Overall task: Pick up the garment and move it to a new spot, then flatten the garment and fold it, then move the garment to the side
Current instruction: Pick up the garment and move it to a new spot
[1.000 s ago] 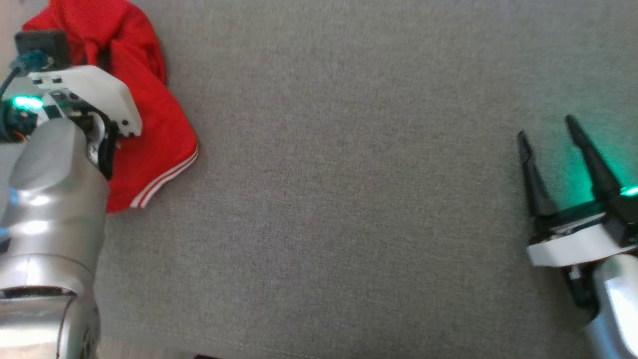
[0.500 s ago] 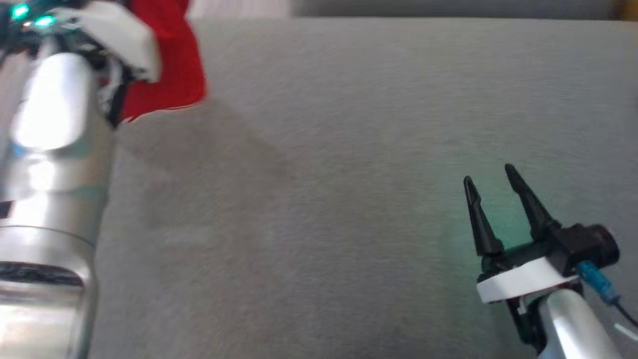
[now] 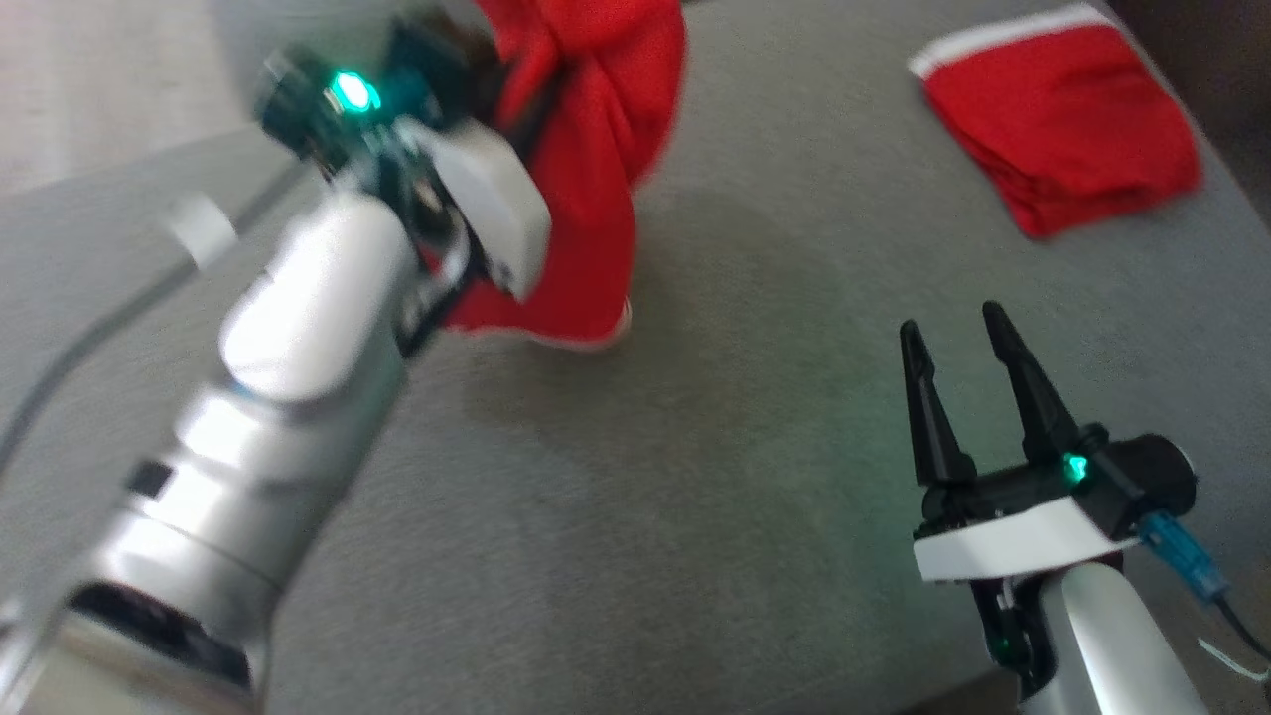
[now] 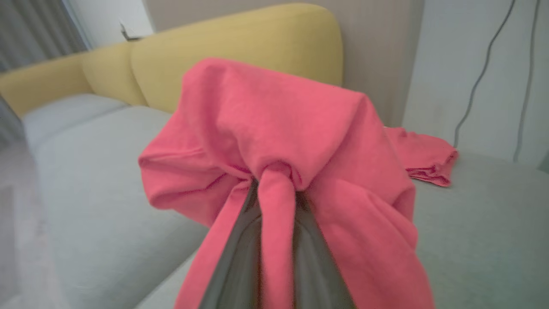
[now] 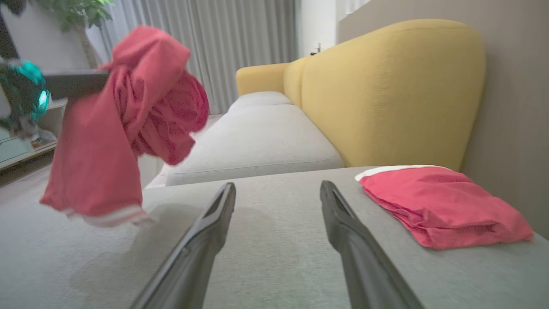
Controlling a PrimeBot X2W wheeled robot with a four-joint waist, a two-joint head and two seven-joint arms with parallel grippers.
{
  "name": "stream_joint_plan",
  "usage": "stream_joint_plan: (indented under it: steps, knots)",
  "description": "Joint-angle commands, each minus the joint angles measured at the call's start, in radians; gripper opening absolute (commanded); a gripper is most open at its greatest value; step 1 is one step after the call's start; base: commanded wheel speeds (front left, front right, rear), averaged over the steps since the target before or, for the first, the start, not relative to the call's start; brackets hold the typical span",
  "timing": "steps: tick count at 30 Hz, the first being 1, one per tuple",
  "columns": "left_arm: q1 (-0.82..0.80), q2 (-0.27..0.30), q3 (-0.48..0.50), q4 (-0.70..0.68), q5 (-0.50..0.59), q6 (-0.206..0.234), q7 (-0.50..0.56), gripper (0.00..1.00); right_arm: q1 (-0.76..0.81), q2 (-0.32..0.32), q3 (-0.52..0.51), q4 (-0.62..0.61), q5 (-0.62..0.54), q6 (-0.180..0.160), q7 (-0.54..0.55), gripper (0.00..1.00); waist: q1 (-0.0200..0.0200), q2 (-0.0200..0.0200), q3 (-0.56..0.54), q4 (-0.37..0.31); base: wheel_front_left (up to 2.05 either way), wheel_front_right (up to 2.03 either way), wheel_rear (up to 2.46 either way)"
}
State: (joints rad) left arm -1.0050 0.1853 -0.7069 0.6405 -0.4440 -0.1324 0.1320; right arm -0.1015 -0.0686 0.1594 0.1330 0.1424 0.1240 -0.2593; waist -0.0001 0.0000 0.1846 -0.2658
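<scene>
A crumpled red garment (image 3: 596, 149) with a white-striped hem hangs in the air above the grey cushion (image 3: 695, 477), held up by my left gripper (image 4: 276, 189). That gripper is shut on a bunched fold, and the cloth (image 4: 274, 120) drapes over and hides its fingers. In the right wrist view the hanging garment (image 5: 128, 120) dangles at the left, its hem just above the cushion. My right gripper (image 3: 951, 328) hovers low over the cushion at the lower right, open, with nothing between its fingers (image 5: 343, 223).
A second red garment (image 3: 1058, 149), folded with a white stripe, lies at the cushion's far right corner (image 5: 437, 206). A yellow sofa back (image 5: 386, 94) rises behind it. The cushion's edge and floor lie at the upper left of the head view.
The left gripper has lifted the red garment off the cushion and carried it up and rightward. The head camera has swung, bringing the folded garment into view. The right gripper stays open.
</scene>
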Motion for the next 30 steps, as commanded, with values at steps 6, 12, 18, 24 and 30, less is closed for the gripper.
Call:
stream_joint_plan:
  steps: [6, 12, 18, 24, 30]
  knots:
    - [0.116, -0.011, -0.015, 0.115, -0.007, 0.061, -0.311, 1.00, -0.059, 0.017, 0.030, -0.035, 0.028, 0.007, -0.002, 1.00, 0.0001, 0.0000, 0.113, -0.102, 0.00, 0.00, 0.00]
    - [0.221, -0.064, 0.018, 0.083, 0.029, 0.132, -0.392, 1.00, -0.035, 0.018, 0.017, -0.034, 0.030, 0.007, -0.002, 1.00, 0.0001, 0.0000, 0.075, -0.020, 0.00, 0.00, 0.00]
    - [0.524, -0.096, 0.244, -0.273, 0.117, 0.291, -0.393, 1.00, 0.025, 0.018, -0.004, -0.007, 0.018, 0.007, -0.002, 1.00, 0.0001, 0.0000, -0.031, 0.148, 0.00, 0.00, 0.00]
    - [0.840, -0.125, 0.388, -0.428, 0.182, 0.293, -0.394, 1.00, 0.123, 0.017, -0.053, 0.028, -0.004, 0.007, -0.002, 1.00, 0.0001, 0.0000, -0.164, 0.310, 0.00, 0.00, 0.00]
    - [1.053, -0.132, 0.502, -0.537, 0.248, 0.277, -0.394, 1.00, 0.183, 0.018, -0.067, 0.018, -0.034, 0.007, -0.002, 1.00, 0.0001, 0.0000, -0.227, 0.363, 0.00, 0.00, 0.00]
